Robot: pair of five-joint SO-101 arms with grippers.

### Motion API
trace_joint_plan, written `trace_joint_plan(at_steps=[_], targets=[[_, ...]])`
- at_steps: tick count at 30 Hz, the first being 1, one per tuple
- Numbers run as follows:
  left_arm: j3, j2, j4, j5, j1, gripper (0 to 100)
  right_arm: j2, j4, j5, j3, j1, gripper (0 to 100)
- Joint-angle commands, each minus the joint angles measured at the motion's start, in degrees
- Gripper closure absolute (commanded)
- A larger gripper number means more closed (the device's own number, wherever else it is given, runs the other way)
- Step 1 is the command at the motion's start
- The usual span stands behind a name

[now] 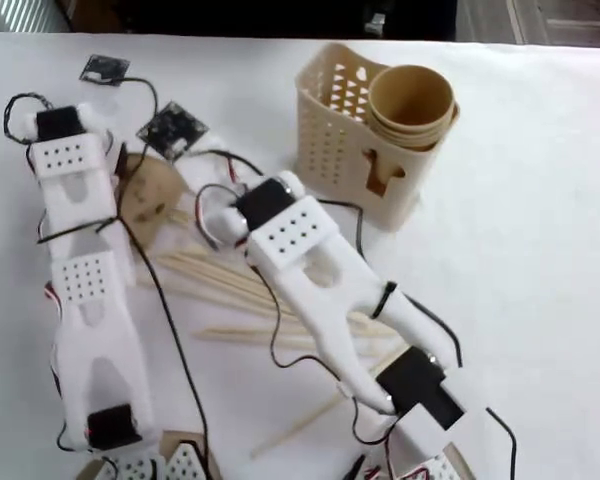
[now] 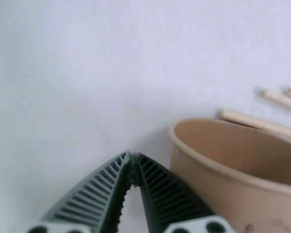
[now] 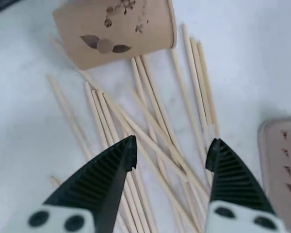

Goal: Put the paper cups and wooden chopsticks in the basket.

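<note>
Left gripper (image 2: 131, 162): closed, tips touching, nothing held; just beside rim of loose cup (image 2: 233, 170). Loose cup: on side, left part of table (image 1: 540, 250), touching chopsticks (image 3: 150, 121). Right gripper (image 3: 172, 150): jaws wide apart, nothing held, over chopsticks scattered mid-table. Basket (image 1: 330, 130): upright, far, right of centre. Stacked cups (image 1: 412, 100): upright inside basket, at right end.

We take this for a robotics lab bench. A counter (image 1: 550, 260) under a plain white covering carries the left arm (image 1: 80, 270) and the right arm (image 1: 320, 265), both white and perforated. Loose black cables (image 1: 173, 330) trail across it, and black camera boards sit on the arms' wrists.
</note>
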Motion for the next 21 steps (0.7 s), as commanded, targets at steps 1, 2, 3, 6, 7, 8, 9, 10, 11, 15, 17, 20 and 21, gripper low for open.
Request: trace_joint_plan(at_steps=[1,2,3,6,7,8,9,10,11,15,17,20,21], targets=[[-1.23,-0.66,0.26,1.41,0.13,98,0.48,-4.62,0.00,-2.29,-0.22,75.8],[-1.05,-0.66,0.26,3.78,-0.40,98,1.19,-4.88,0.00,-2.46,-0.22,75.8],[-0.97,-0.48,0.26,5.98,-0.75,98,1.80,-4.88,0.00,-2.64,-0.31,75.8],[-0.88,-0.13,0.18,7.82,-1.19,98,2.51,-4.00,0.00,-2.29,-0.31,75.8],[-0.79,-0.04,0.18,7.82,-1.10,98,2.33,-2.59,0.00,-2.46,-0.22,75.8],[-0.62,-0.04,0.26,7.82,-0.84,98,1.80,-1.10,0.00,-2.64,-0.22,75.8],[0.09,-0.04,0.26,7.82,-0.22,98,0.92,0.40,0.26,-2.64,-0.22,75.8],[0.97,-0.40,0.35,7.47,0.48,98,-0.31,1.98,0.44,-2.64,-0.22,75.8],[1.76,-0.66,0.35,6.24,1.27,98,-1.71,3.56,0.44,-2.64,-0.13,75.8],[2.99,-0.66,0.44,3.96,4.44,98,-8.57,9.01,0.53,-2.55,3.12,75.8],[3.08,-0.75,0.44,3.96,5.58,98,-12.44,10.68,0.53,-2.55,6.37,75.8],[2.73,-0.75,0.44,3.96,7.34,98,-18.15,11.74,0.53,-2.46,11.91,75.8],[3.08,-1.27,0.44,3.96,8.04,98,-19.91,11.74,0.53,-2.29,13.58,75.8]])
